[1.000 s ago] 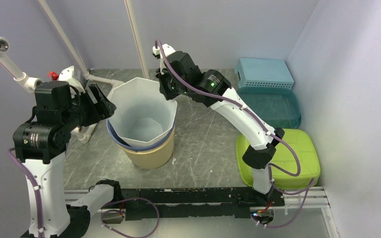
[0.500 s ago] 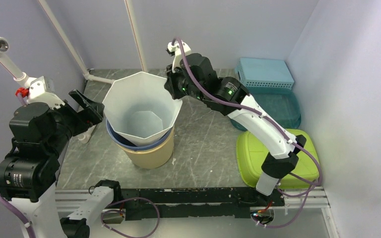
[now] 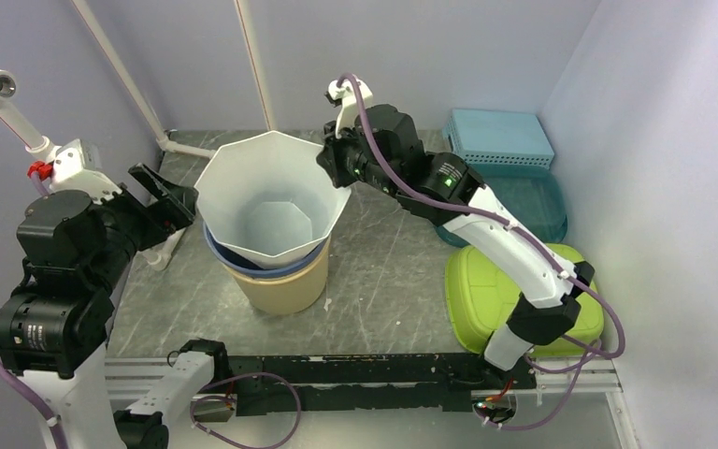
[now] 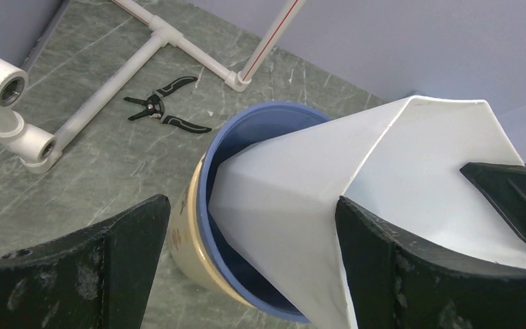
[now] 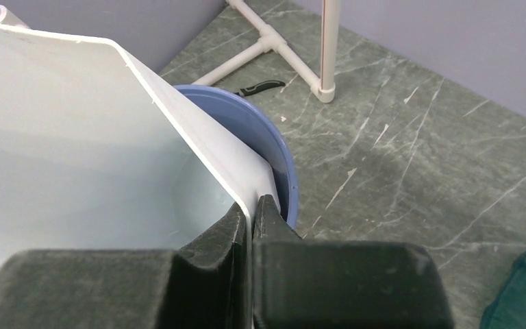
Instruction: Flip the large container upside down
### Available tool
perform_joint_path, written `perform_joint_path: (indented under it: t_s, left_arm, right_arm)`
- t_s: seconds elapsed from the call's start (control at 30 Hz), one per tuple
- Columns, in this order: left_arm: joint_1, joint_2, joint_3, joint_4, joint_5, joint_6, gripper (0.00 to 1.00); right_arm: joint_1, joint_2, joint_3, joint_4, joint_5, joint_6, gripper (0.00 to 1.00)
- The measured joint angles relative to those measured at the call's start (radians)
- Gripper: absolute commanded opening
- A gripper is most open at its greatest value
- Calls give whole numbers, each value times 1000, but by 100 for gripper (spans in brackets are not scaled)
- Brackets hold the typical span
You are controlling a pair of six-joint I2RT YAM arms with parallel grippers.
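Observation:
The large white octagonal container (image 3: 271,196) stands mouth up, nested and slightly tilted in a blue tub (image 3: 243,265) that sits inside a beige bucket (image 3: 285,290). My right gripper (image 3: 335,164) is shut on the container's right rim; in the right wrist view both fingers pinch the thin white wall (image 5: 75,151) at the gripper (image 5: 252,205). My left gripper (image 3: 170,198) is open, just left of the container and not touching it. In the left wrist view the gripper (image 4: 252,205) has its fingers spread wide before the container (image 4: 356,199) and blue tub (image 4: 246,130).
White PVC pipe frame (image 3: 187,148) and black pliers (image 4: 161,110) lie on the table at the back left. A green tub (image 3: 486,290), a teal bin (image 3: 514,201) and a light blue basket (image 3: 497,136) stand along the right side.
My left gripper has drawn back to the left, away from the container's rim. My right gripper has moved right and farther back with the rim, shifting the container a little.

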Motion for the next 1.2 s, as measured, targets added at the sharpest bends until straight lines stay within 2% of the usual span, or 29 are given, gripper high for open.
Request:
perform_joint_path:
  t_s: [0.73, 0.97, 1.2]
  left_arm:
    - [-6, 56, -120, 105, 121, -18, 94]
    - [-10, 48, -113, 130, 162, -17, 94]
    - [-9, -20, -108, 214, 289, 11, 94]
  right_arm:
    - [-2, -74, -8, 21, 179, -195, 0]
    - [-2, -79, -1, 49, 216, -221, 0]
    - [5, -79, 40, 92, 222, -222, 0]
